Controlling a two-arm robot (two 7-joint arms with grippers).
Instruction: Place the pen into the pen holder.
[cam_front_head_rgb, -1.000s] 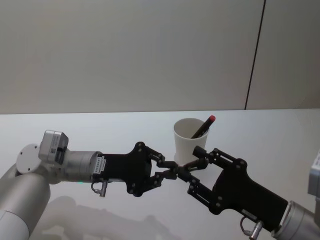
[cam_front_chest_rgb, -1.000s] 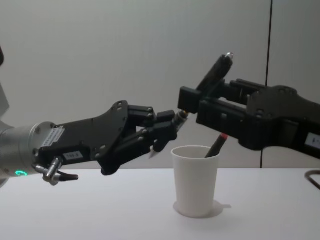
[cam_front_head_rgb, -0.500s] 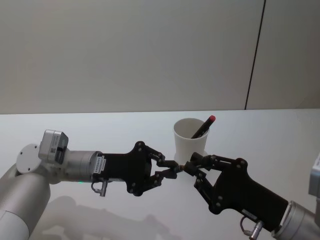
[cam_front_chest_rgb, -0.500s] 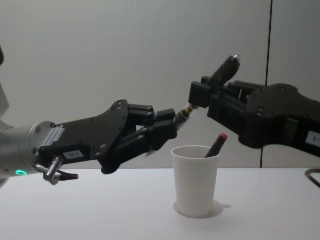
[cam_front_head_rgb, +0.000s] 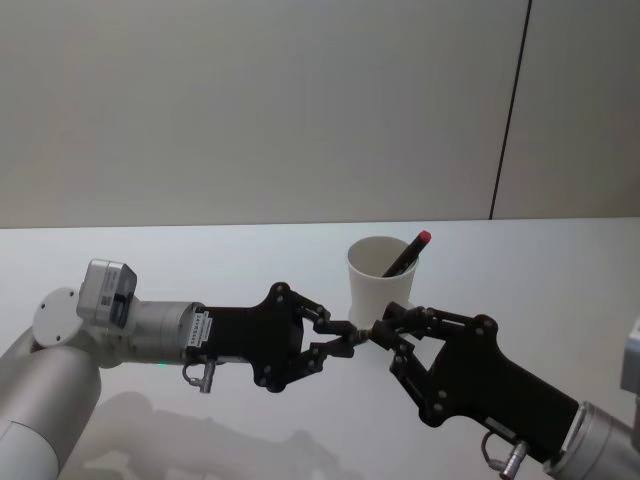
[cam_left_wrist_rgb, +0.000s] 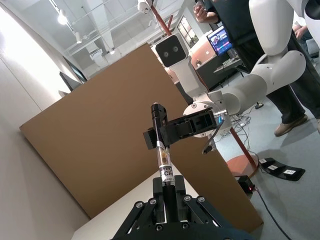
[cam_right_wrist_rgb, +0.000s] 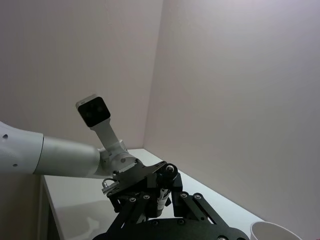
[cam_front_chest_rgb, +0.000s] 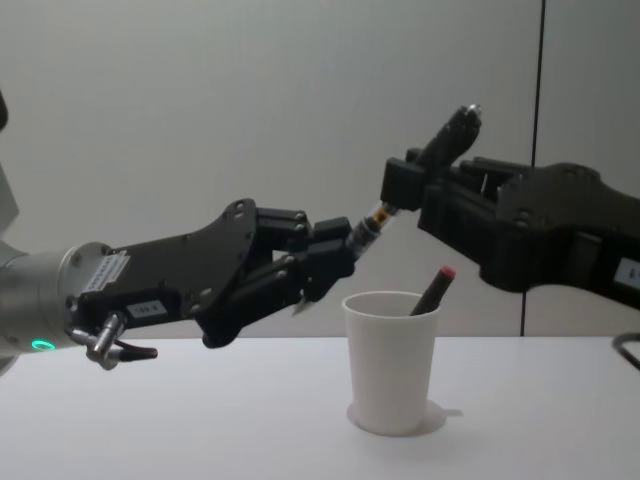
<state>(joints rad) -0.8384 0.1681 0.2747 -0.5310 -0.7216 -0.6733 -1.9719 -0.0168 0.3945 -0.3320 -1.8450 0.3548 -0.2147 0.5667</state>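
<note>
Change: right tool has gone from spread either side of the pen to clamped on its barrel. Hardly any movement since the clamp.
Left tool: still pinching the pen's lower end, so both tools hold it at once.
Pen: in the air, tilted, higher than the rim of the pen holder and clear of it.
Pen holder: upright on the worktop — a red-capped pen already leans inside.
Reading: handover looks half done; left release probably due next, then the lowering into the cup.
</note>
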